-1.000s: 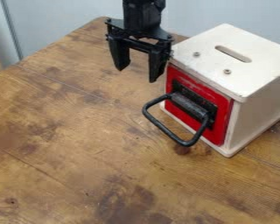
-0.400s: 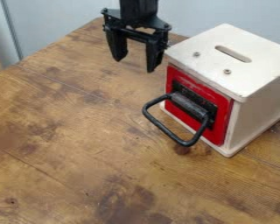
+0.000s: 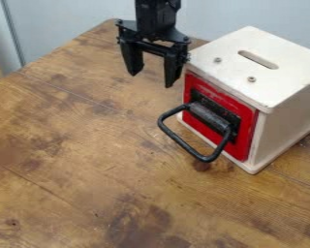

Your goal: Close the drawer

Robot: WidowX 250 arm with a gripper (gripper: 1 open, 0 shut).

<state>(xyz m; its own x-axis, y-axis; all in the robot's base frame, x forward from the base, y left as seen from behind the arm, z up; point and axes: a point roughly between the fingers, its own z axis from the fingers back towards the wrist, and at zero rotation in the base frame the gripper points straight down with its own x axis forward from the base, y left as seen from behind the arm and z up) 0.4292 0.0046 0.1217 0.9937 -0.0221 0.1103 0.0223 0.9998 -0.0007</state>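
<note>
Okay so my fingers (image 3: 151,77) hung wide apart with nothing in them, up and left of the red drawer (image 3: 220,121), whose loop handle (image 3: 193,136) poked out over the bench (image 3: 80,145).

Cream casing (image 3: 277,66) – slotted top | wooden table (image 3: 80,145) | pale wall (image 3: 80,17)

Even, fairly bright light covers the scene, with no hard-edged shadow on the wooden table (image 3: 67,145). Below and to the right of the jaws, the top of the cream casing (image 3: 267,63) is pale and bright, while its side facing right looks a little duller. The black gripper (image 3: 152,60) is so dark that its fine detail is lost. The picture is small and slightly soft all over, with the table grain below the jaws blurred.
</note>
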